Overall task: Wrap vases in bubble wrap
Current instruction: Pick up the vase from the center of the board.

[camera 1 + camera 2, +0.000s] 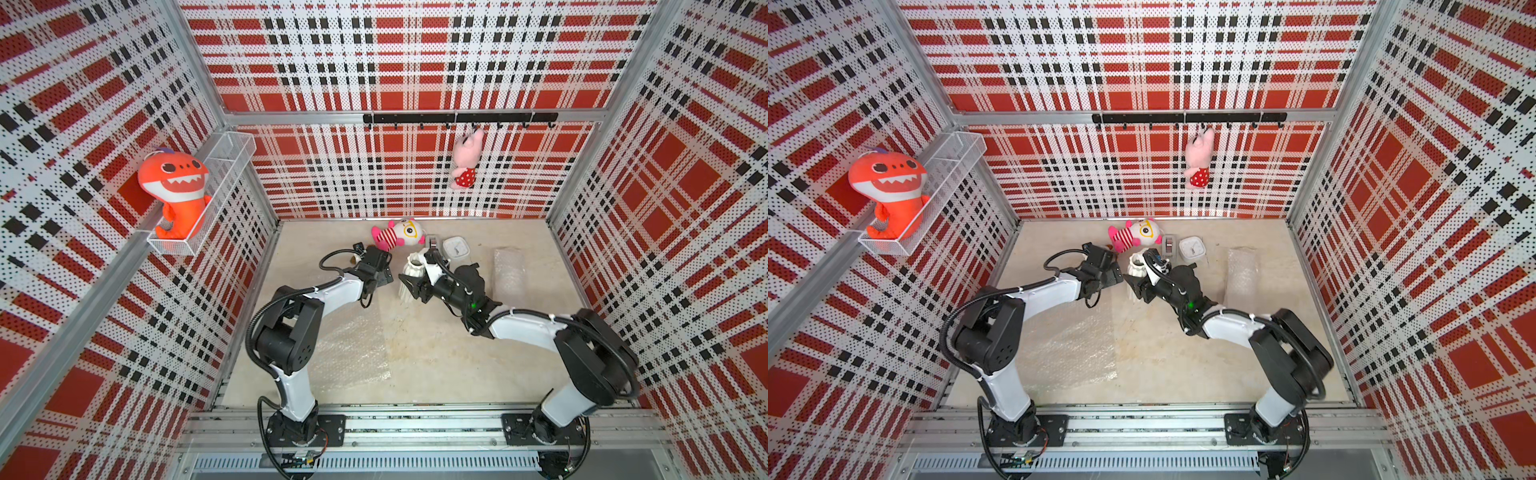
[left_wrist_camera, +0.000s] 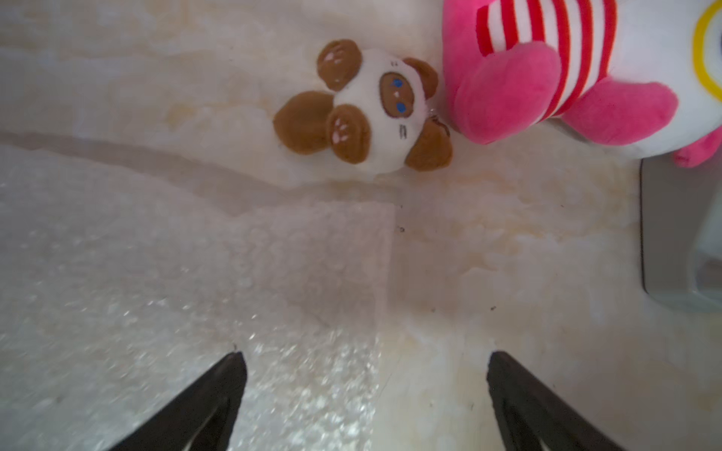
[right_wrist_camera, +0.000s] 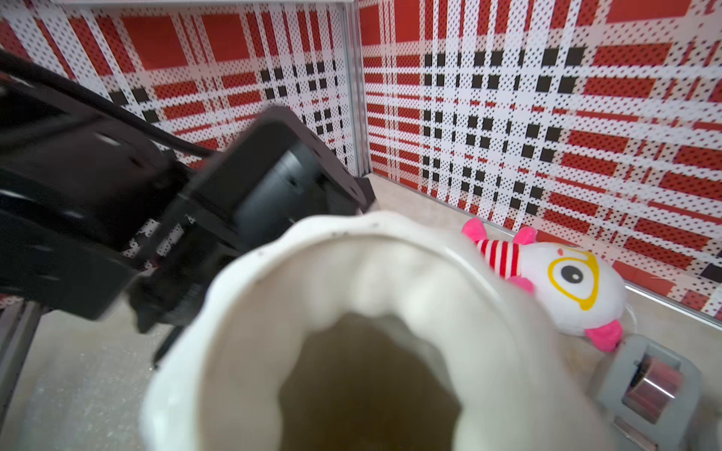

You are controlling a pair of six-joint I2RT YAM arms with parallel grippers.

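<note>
A white ribbed vase (image 1: 415,264) (image 1: 1136,268) stands tilted near the table's back middle. Its scalloped mouth (image 3: 351,293) fills the right wrist view and hides the fingers there. My right gripper (image 1: 409,282) is shut on the vase's body, with one black finger lying across the ribs. One sheet of bubble wrap (image 1: 353,349) (image 1: 1071,353) lies flat under my left arm; another (image 1: 509,270) lies bunched at the right. My left gripper (image 2: 365,359) hangs open over the flat sheet's edge (image 2: 195,273), holding nothing.
A pink striped plush (image 1: 399,235) and a small brown-and-white plush (image 2: 371,105) lie at the back. A grey tape dispenser (image 3: 644,386) and a white square clock (image 1: 456,248) sit beside the vase. My two wrists are close together.
</note>
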